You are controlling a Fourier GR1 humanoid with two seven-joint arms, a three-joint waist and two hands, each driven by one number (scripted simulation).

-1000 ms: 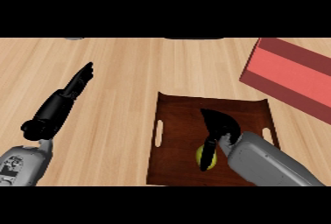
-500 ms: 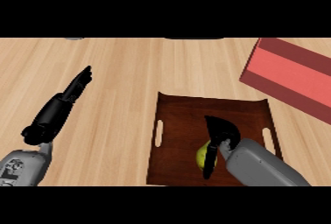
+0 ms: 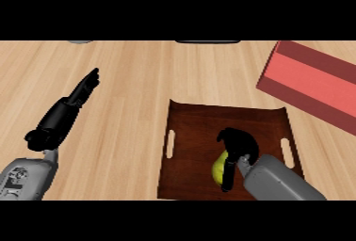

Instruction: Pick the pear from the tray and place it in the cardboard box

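Our right hand closes on the pear in the tray

Our right hand [image 3: 238, 143] curls over the pear [image 3: 222, 165], which lies on the tray [image 3: 201, 122] just under and left of the palm; the cardboard box [image 3: 313, 84] waits up and right, while our left hand [image 3: 73, 106] rests straight-fingered, well apart

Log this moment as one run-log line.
phase: grasp | right hand: curled on pear in tray | left hand: open | box: unreached
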